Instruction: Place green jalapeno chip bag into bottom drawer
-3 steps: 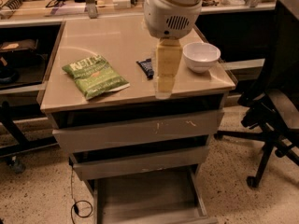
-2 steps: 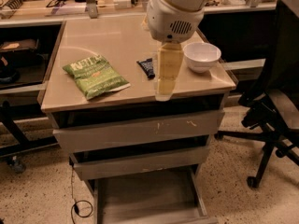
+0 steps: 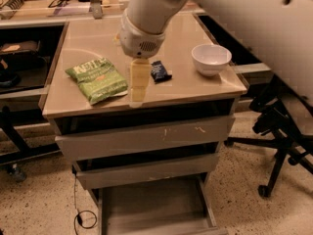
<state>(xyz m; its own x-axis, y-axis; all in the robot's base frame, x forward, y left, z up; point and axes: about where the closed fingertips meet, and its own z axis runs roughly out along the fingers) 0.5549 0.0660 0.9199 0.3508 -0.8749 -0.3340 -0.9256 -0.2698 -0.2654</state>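
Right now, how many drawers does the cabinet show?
3. The top drawer sits just under the cabinet top, the middle drawer below it, the bottom drawer pulled out near the floor. The gripper hangs over the top, beside the green jalapeno chip bag.

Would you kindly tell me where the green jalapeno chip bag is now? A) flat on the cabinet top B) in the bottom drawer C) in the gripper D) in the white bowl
A: the green jalapeno chip bag lies flat on the cabinet top, with the gripper poised beside it and the bottom drawer open below.
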